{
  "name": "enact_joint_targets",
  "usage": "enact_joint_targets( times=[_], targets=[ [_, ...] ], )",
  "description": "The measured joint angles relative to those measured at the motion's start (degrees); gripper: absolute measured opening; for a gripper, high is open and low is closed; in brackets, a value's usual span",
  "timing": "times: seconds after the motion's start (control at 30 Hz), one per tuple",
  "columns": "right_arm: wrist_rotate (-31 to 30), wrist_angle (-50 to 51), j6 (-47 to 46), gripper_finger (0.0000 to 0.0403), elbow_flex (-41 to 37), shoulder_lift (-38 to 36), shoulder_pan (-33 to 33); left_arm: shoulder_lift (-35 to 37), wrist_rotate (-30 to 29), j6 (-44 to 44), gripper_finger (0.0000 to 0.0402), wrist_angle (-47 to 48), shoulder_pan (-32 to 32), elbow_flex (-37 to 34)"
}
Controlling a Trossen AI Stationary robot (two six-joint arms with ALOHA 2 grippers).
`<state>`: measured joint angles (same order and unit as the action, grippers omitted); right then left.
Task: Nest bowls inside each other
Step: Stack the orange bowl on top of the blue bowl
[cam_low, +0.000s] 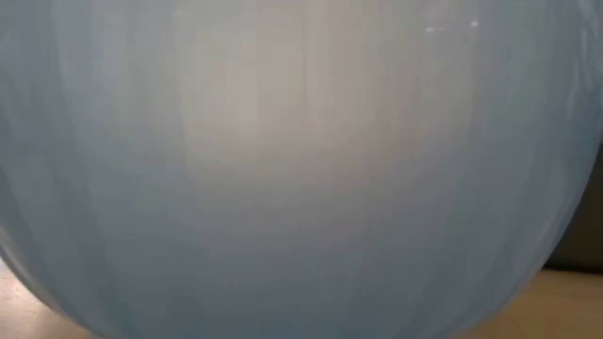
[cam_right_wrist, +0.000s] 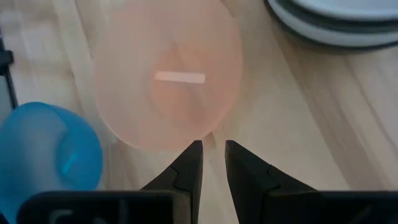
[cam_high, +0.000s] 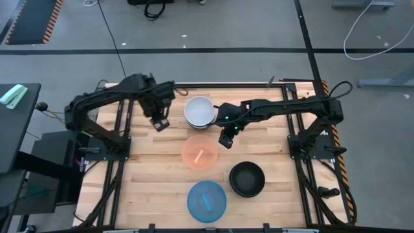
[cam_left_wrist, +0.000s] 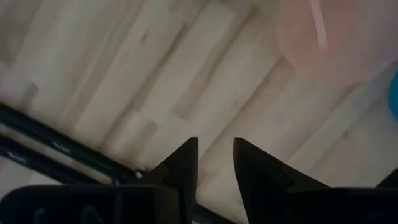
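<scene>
Right gripper [cam_right_wrist: 212, 163] narrowly parted, empty, hovering just short of translucent salmon-pink plastic bowl [cam_right_wrist: 168, 74] mid-table. Left gripper [cam_left_wrist: 215, 163] likewise narrow, moving near table's rear edge. Risk judged: fingers this close together striking the rim, skidding it into translucent blue bowl [cam_right_wrist: 46, 155]

A light wooden table [cam_high: 149, 188] stands on grey floor [cam_high: 213, 26]. Beyond the table's far edge lies a black cable [cam_high: 154, 9]. A white cable [cam_high: 362, 32] loops nearby.

robotics lab, taped concrete floor [cam_high: 213, 39], cables [cam_high: 369, 26]
</scene>
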<state>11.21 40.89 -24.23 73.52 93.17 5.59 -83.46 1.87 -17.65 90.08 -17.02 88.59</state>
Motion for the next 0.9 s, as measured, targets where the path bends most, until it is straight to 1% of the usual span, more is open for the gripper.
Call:
enact_joint_targets(
  times=[0.13, 0.3, 0.4, 0.5, 0.9],
  targets=[
    [0.4, -0.2, -1.6, 0.0077, 0.0, 2.3, -0.1, 4.6, -0.8, -3.7, 0.0105, -0.4, 2.5, -3.1],
    [1.1, -0.3, -2.8, 0.0077, 0.0, 4.6, -1.2, 8.0, -4.1, -7.0, 0.0107, -0.9, 4.4, -4.9],
    [1.5, -0.9, -3.8, 0.0077, 0.0, 5.7, -1.8, 8.5, -5.7, -7.3, 0.0107, -1.2, 4.8, -4.9],
    [1.8, -2.2, -4.8, 0.0077, 0.0, 6.4, -2.4, 8.5, -6.1, -7.2, 0.0107, -1.7, 4.9, -4.9],
    [2.4, -5.4, -6.3, 0.0077, 0.1, 9.1, -3.1, 8.5, -6.4, -6.1, 0.0107, -3.4, 4.9, -4.9]
  ],
)
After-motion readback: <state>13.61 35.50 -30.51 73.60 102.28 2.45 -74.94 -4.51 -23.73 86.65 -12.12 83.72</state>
